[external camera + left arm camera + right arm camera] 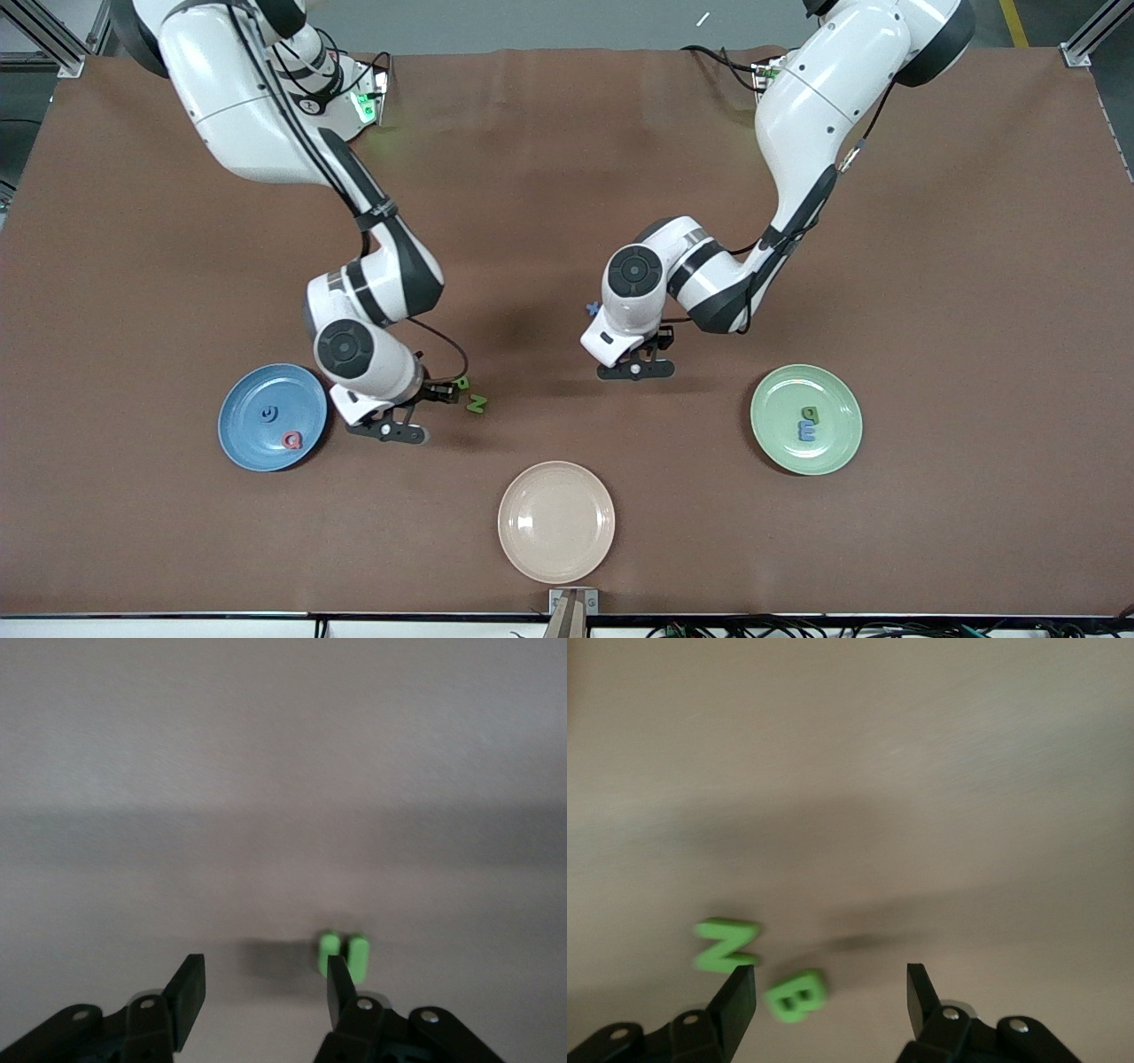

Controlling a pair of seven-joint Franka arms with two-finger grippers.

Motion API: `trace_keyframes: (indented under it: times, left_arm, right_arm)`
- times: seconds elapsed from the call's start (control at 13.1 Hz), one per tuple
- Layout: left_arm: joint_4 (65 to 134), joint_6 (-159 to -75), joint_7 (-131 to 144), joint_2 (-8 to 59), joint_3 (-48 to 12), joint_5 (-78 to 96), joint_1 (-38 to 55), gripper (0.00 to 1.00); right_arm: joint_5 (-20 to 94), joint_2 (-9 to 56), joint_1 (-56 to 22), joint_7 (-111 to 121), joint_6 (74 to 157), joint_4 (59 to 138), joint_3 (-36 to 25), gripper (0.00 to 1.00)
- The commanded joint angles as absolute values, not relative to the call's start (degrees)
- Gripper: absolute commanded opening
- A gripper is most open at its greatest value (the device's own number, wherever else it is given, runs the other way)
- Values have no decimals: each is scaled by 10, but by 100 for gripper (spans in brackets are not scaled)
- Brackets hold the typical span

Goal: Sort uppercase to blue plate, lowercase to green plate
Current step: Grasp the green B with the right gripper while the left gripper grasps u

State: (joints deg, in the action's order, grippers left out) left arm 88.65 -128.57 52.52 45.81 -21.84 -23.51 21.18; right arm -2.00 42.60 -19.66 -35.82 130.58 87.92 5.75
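Note:
The blue plate (pixel 248 439) holds a blue C (pixel 268 413) and a pink-red Q (pixel 291 439). Beside it, toward the table's middle, lie a green B (pixel 462 384) and a green N (pixel 477 404). My right gripper (pixel 829 997) hangs low over them, open, with the B (pixel 796 995) between its fingers and the N (pixel 725 944) just outside one. The green plate (pixel 833 452) holds a green lowercase letter (pixel 810 412) and a blue m (pixel 806 431). My left gripper (pixel 263 988) is low over the table's middle, open and empty, with a green n (pixel 344 952) just past one fingertip. A blue x (pixel 592 308) lies by the left wrist.
A cream-beige plate (pixel 555 521) sits near the front edge, between the two coloured plates and nearer to the front camera. The brown mat (pixel 974 266) covers the table.

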Motion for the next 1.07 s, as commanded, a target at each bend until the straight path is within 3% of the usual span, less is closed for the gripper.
trace_keyframes:
  times: [0.0,0.3,0.61,0.69,0.76,0.91,0.99]
  left_arm:
    - [878,-1312,511,464,-216,-239,217,63]
    - [879,-1344,487,482,-217,-237,217,56]
    - [879,-1364,486,494,-217,-238,218,50]
    - [879,-1364,486,494,-217,-239,217,43]
    - [879,-1363,486,493,-216,-240,217,29]
    - [880,-1362,493,487,-216,-238,214,2]
    - [880,-1361,495,485,-216,-238,207,0]
  right_arm:
    - [-14,422,-206,-381,1370,931,53,77]
    - [-14,422,-208,-383,1373,947,54,77]
    - [-13,421,-216,-399,1373,951,54,71]
    - [-13,421,-217,-403,1373,951,54,71]
    - [-13,421,-220,-403,1373,951,54,68]
    - [-13,421,-220,-403,1372,951,54,51]
    - [-13,421,-220,-403,1372,951,54,40]
